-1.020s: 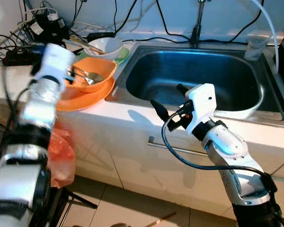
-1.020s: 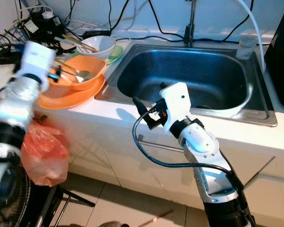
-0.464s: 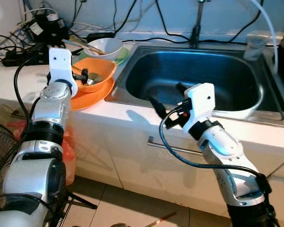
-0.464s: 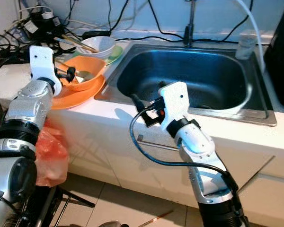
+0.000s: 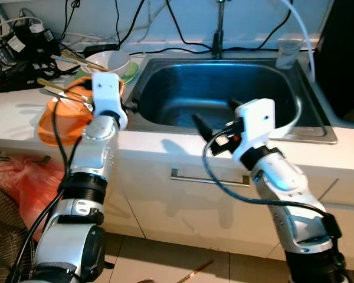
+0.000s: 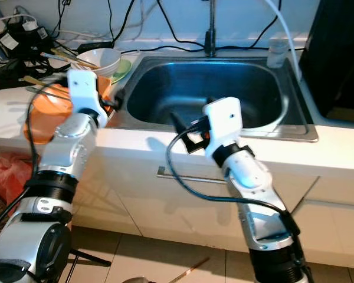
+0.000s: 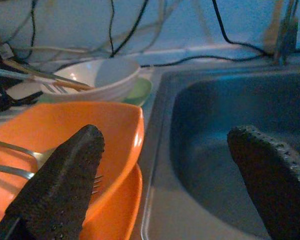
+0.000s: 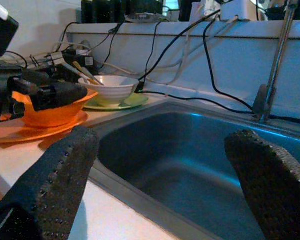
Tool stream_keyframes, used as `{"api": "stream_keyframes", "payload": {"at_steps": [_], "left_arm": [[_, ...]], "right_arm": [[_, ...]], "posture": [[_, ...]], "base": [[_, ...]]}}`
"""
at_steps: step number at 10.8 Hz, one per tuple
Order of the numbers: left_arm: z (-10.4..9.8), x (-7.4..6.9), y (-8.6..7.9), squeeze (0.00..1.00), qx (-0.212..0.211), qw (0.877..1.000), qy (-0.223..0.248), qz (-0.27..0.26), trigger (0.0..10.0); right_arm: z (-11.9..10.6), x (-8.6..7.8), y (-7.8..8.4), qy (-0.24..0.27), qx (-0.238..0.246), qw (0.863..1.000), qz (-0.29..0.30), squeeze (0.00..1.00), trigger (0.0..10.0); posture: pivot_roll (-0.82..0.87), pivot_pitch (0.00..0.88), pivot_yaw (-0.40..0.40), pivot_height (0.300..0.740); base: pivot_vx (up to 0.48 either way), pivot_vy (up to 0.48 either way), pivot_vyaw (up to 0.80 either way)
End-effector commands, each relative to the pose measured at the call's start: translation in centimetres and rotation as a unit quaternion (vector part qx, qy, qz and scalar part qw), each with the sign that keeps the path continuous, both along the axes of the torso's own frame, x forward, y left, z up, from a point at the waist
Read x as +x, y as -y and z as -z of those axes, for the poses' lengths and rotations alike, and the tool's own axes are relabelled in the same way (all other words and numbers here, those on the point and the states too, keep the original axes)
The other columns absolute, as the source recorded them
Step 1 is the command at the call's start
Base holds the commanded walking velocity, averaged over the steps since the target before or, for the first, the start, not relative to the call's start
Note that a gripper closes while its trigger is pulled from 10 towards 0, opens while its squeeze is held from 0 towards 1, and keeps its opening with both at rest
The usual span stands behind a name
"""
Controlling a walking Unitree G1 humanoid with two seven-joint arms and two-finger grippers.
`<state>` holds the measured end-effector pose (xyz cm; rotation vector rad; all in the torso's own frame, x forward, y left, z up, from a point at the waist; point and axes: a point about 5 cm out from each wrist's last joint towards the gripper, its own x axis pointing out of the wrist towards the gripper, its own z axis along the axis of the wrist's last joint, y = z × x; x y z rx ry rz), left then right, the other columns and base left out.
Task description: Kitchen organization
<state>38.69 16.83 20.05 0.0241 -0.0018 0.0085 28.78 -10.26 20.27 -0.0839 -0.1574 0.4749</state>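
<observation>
Left gripper (image 5: 128, 106) was nearer the orange bowl (image 7: 80, 130), fingers spread and empty, one finger (image 7: 60, 185) over its near rim. Bowl sat on an orange plate (image 7: 115, 210) on the table (image 5: 23, 115), left of the sink (image 5: 236, 88). Right gripper (image 5: 215, 121) hung over the sink's front edge, fingers apart, empty.
</observation>
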Motion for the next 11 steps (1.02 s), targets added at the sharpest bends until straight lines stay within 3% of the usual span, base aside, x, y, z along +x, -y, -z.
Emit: {"api": "stream_keyframes", "payload": {"at_steps": [1,4,9,11], "left_arm": [[-0.3,-0.2,-1.0,0.00,-0.007,1.000,0.005,-0.019,10.0],[-3.7,-0.5,-0.7,0.00,0.005,0.997,0.079,-0.019,10.0],[-5.4,-1.1,-0.4,0.00,-0.001,0.994,0.112,-0.009,10.0],[-5.0,-1.5,-0.3,0.00,0.004,0.994,0.110,-0.005,10.0]], "right_arm": [[-0.1,0.1,-0.1,0.001,-0.001,1.000,0.002,0.00,10.0],[-0.6,0.2,0.0,0.019,-0.003,1.000,0.007,0.00,10.0],[-2.3,0.5,0.9,0.059,0.022,0.997,0.052,0.00,10.0],[-2.7,0.6,1.3,0.065,0.028,0.995,0.064,0.00,10.0]], "posture": [[0.00,0.000,0.121,0.740],[0.00,0.000,0.120,0.740],[-0.01,0.000,0.119,0.740],[-0.01,0.000,0.119,0.740]], "base": [[0.000,0.000,0.00],[0.000,0.000,0.00],[0.000,0.000,0.00],[0.306,0.000,0.00]]}}
